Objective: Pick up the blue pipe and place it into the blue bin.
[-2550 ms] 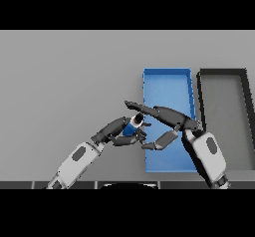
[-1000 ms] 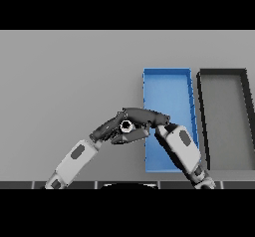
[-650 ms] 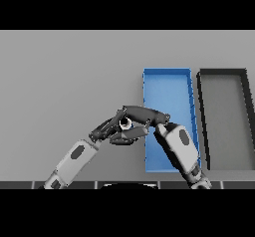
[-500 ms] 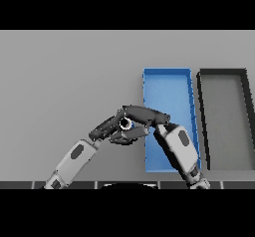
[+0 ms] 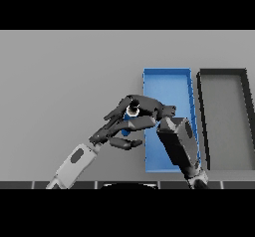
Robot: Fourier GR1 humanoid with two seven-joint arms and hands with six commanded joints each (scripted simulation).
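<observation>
Both hands meet left of the blue bin (image 5: 167, 79) | my left hand (image 5: 115, 126) is open and my right hand (image 5: 149, 109) curls round the blue pipe (image 5: 132, 111) | pipe above table (image 5: 60, 81), outside bin

A plain grey table (image 5: 64, 71) fills the frame from the upper edge almost to the lower edge, evenly lit and without strong shadows. At the right of the frame a dark grey rectangular bin (image 5: 201, 121) rests on it, long side running top to bottom.
</observation>
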